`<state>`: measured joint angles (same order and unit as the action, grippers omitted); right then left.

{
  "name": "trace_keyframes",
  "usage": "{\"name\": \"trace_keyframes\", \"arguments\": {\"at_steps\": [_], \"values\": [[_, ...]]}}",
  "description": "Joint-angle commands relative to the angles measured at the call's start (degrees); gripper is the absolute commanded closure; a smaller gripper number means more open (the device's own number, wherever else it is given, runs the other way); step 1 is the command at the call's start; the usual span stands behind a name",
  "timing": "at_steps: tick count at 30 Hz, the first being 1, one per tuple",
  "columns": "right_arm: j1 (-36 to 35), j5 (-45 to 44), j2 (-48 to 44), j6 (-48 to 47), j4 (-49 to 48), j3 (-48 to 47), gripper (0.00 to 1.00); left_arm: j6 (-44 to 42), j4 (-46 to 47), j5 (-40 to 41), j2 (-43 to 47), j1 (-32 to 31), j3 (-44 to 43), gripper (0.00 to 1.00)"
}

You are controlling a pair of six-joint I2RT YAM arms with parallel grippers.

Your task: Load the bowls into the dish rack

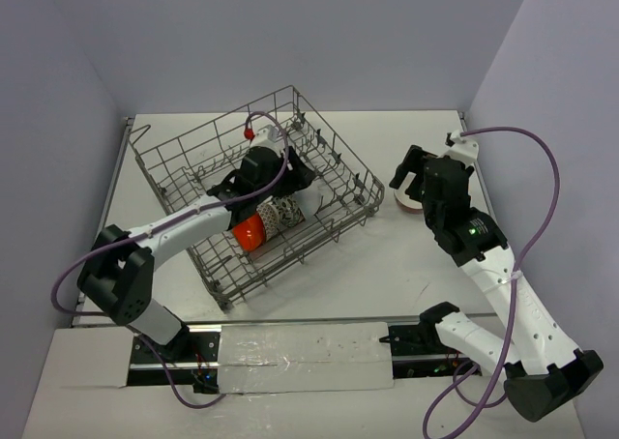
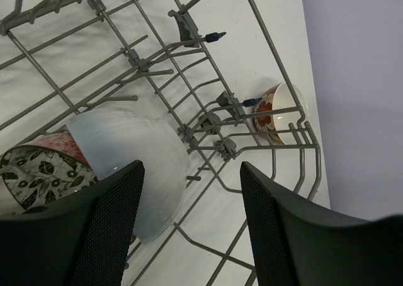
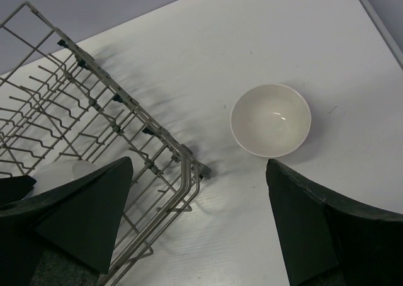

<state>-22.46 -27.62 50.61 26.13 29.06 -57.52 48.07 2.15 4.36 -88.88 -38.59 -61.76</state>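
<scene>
The white-inside bowl [image 3: 271,120] stands mouth-up on the worktop [image 3: 189,40], just outside the dish rack [image 3: 116,98] corner. It lies directly below the released right claw [image 3: 200,166], which is the nearer one. The left claw [image 2: 192,169], jaws apart and empty, is inside the rack.

Plain, pale lavender walls [image 1: 290,33] close in a white surface [image 1: 406,265] at the back and on both sides. A thin metal strip [image 1: 114,183] runs along the surface's left edge, against the wall. At the near edge a black rail [image 1: 290,322] spans the front, and a wrinkled white panel [image 1: 300,359] lies just in front of it. In the right wrist view, a small dark scuff [image 3: 331,109] marks the surface towards its right side.
</scene>
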Motion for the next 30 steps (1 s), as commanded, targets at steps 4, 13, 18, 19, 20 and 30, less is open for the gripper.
{"name": "trace_keyframes", "arguments": {"at_steps": [4, 13, 18, 19, 20, 30], "values": [[0.4, 0.4, -0.1, 0.1, -2.6, 0.3, 0.06, -1.0, 2.1, -0.3, -4.1, -1.1, -2.8, 0.32], [0.4, 0.5, 0.0, 0.1, -2.9, 0.9, 0.06, 0.1, 2.0, -1.4, -8.9, -1.2, -4.7, 0.34], [0.4, 0.5, -0.1, -0.1, -2.9, 1.0, 0.06, -4.1, 0.3, 0.1, -8.2, -1.8, -7.8, 0.33], [0.5, 0.5, -0.2, -0.3, -3.0, 1.0, 0.06, -8.0, 0.0, 1.4, -7.7, -2.0, -8.6, 0.33], [0.5, 0.4, -0.5, -0.4, -3.1, 1.3, 0.06, -10.2, -0.7, 1.9, -7.2, -2.6, -10.4, 0.32], [0.5, -1.0, -2.6, -0.6, -3.7, 3.3, 0.06, -24.3, -10.6, 10.7, 3.0, -6.1, -9.5, 0.31]]}}
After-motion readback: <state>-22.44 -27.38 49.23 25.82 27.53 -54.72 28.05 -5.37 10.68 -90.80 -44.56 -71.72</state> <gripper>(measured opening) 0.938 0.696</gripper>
